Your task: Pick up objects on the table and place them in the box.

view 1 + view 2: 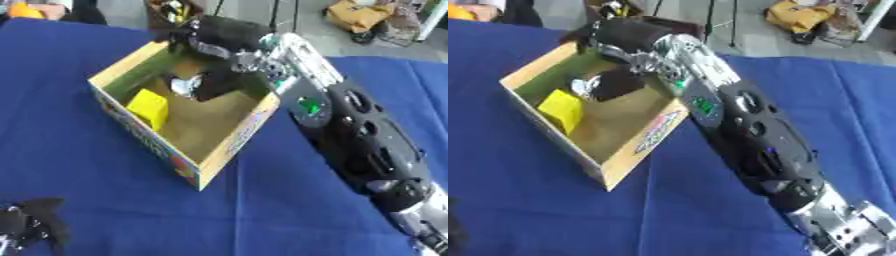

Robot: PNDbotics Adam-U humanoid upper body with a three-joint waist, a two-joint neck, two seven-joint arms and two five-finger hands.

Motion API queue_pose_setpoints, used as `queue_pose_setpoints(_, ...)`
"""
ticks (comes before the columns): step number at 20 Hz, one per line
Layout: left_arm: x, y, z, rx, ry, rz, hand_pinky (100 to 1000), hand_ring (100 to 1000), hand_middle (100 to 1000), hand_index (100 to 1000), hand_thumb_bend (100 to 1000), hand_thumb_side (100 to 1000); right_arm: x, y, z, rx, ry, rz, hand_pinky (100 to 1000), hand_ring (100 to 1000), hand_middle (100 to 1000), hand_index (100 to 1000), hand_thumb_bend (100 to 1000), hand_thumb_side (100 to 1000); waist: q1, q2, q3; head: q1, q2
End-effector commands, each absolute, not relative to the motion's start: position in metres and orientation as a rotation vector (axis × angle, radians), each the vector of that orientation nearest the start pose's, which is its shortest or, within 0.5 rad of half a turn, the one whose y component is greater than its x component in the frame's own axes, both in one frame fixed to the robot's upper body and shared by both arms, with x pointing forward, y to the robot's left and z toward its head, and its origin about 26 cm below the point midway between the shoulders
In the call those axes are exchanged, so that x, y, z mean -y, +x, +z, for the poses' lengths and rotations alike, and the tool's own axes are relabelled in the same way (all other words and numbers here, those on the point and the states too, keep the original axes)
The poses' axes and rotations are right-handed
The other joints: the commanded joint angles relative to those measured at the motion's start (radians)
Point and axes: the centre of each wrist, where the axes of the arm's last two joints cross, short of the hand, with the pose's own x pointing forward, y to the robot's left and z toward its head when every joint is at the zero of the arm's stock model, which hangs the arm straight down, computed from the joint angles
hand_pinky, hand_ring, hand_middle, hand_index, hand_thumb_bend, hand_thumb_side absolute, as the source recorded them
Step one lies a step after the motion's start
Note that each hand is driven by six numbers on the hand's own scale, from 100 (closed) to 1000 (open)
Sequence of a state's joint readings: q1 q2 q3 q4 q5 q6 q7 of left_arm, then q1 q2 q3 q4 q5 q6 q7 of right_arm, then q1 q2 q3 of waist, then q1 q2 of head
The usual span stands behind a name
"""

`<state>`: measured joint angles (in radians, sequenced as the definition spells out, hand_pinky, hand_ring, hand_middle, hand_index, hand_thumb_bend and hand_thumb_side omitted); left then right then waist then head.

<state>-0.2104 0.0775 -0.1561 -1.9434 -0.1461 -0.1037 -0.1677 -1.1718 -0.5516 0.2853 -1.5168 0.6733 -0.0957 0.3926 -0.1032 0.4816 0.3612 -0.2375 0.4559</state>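
An open wooden box (232,145) sits on a table with a blue cloth (262,210). The box has bright printing on its outer sides. Inside the box, by the wall on the robot's left, stands a yellow block (149,107). Further back, past the yellow block, a small shiny silver and white part of the right hand shows above the box floor.

The right arm (754,135) comes from the lower right corner and reaches across the box's right wall. The right hand (214,80) reaches across over the box. The hand looks like a dark lump there. Its fingers are spread.

The left hand (35,222) shows in the left eye view, and a dark bit of it in the right eye view, well in front of the box at the lower left corner. It hovers just over the cloth with its fingers loose and spread, holding nothing. Part of it is cut off by the edge.

Behind the box, past the table, things on the floor are too blurry to name.
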Motion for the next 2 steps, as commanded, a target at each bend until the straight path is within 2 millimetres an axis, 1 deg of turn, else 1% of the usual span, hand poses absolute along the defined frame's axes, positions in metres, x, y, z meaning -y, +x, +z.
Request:
queue_pose_setpoints(1,-0.191,0.292,0.143,2.216,-0.095,-0.514,337,444,445,726,100,1000,0.198,0.342,0.423,-2.704,1.282,-1.586,813,785,634,896,100,534,0.014,-0.036,-0.01,0.019,0.011)
queue_pose_setpoints(2,-0.191,0.291,0.143,2.214,-0.092,-0.511,337,444,445,726,100,1000,0.202,0.331,0.425,-2.74,1.272,-1.525,810,783,628,891,100,519,0.016,-0.038,-0.015,0.024,0.013)
